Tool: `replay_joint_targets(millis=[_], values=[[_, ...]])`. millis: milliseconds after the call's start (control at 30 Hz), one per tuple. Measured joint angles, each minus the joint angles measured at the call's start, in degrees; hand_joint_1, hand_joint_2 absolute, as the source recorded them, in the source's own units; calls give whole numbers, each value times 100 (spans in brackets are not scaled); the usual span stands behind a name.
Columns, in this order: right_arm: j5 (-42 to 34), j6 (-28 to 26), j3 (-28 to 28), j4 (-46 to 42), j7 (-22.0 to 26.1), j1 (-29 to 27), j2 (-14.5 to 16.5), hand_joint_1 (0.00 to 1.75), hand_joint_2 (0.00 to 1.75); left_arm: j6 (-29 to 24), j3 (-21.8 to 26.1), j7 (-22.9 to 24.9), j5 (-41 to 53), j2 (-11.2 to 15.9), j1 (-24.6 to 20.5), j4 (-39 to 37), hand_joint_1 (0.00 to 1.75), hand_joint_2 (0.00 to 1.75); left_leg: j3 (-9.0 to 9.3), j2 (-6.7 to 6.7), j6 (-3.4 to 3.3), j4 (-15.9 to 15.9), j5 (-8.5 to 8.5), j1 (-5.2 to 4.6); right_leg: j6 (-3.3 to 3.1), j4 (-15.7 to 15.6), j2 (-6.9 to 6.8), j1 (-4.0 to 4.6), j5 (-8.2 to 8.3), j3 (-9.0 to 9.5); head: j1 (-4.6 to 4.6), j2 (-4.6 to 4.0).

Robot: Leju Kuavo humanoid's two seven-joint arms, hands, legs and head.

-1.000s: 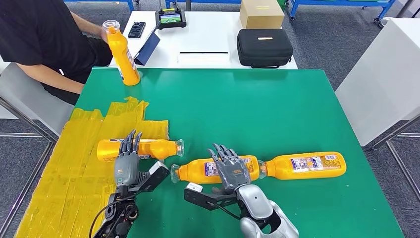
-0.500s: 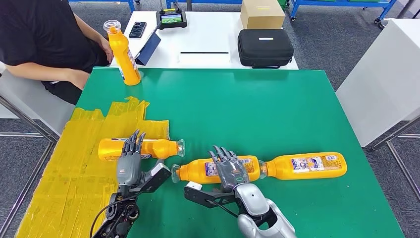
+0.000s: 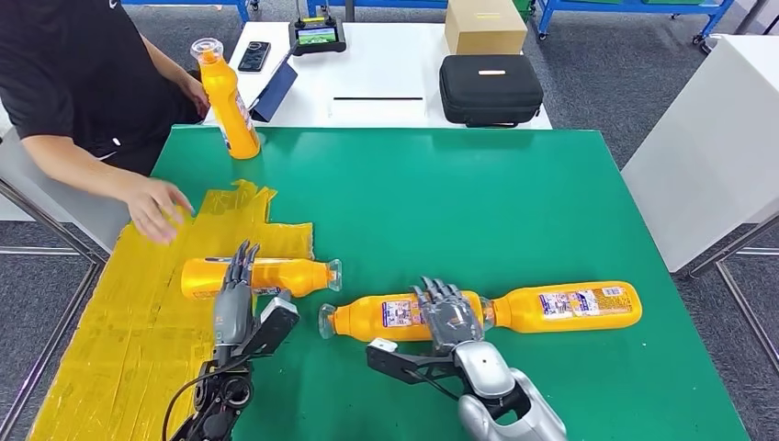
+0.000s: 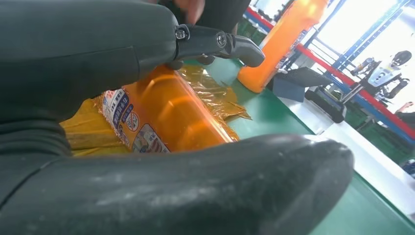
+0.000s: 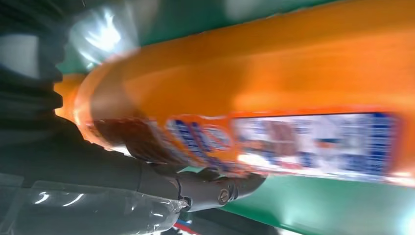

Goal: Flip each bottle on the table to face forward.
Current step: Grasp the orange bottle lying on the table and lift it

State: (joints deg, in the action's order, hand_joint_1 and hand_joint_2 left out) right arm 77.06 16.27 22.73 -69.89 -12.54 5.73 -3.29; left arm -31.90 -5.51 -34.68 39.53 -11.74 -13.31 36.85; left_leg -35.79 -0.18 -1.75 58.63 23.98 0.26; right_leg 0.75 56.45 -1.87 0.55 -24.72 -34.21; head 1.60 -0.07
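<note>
My right hand (image 3: 448, 317) has shifted rightward along middle bottle (image 3: 400, 315), fingers draped over it, grip unclear; left hand (image 3: 237, 299) open against left bottle (image 3: 257, 276); flip pending.

Bench (image 3: 551, 202): three bottles lie in a near row; a fourth stands at the far left corner.
Left bottle (image 3: 276, 275): on the taped patch (image 3: 119, 312).
Middle bottle (image 3: 386, 315): between left bottle and right bottle (image 3: 570, 306).
Standing bottle (image 3: 228, 96): well behind the row.
</note>
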Motion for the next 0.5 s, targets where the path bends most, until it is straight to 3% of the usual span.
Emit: replay_joint_targets(millis=[167, 400, 433, 500], values=[[0, 102, -309, -145, 70, -102, -291, 0, 175, 59, -47, -49, -247, 77, 79, 178, 0, 0, 11, 1, -1, 0, 3, 0, 0, -1, 1, -1, -1, 12, 0, 0], [9, 146, -498, 16, 167, 57, -471, 0, 175, 62, -38, -128, -421, 147, 54, 190, 0, 0, 31, 1, -3, 0, 1, 0, 0, -2, 1, -1, 1, 30, -1, 0], [9, 149, -509, 53, 174, 87, -486, 10, 175, 65, -37, -128, -424, 151, 53, 189, 0, 0, 33, 1, -3, 0, 1, 0, 0, -2, 1, -2, 1, 32, -1, 0], [6, 155, -526, 114, 189, 131, -506, 98, 175, 69, -37, -129, -436, 154, 57, 188, 0, 0, 34, 1, -4, 0, 0, 0, 0, -2, 1, -2, 1, 34, 0, 0]])
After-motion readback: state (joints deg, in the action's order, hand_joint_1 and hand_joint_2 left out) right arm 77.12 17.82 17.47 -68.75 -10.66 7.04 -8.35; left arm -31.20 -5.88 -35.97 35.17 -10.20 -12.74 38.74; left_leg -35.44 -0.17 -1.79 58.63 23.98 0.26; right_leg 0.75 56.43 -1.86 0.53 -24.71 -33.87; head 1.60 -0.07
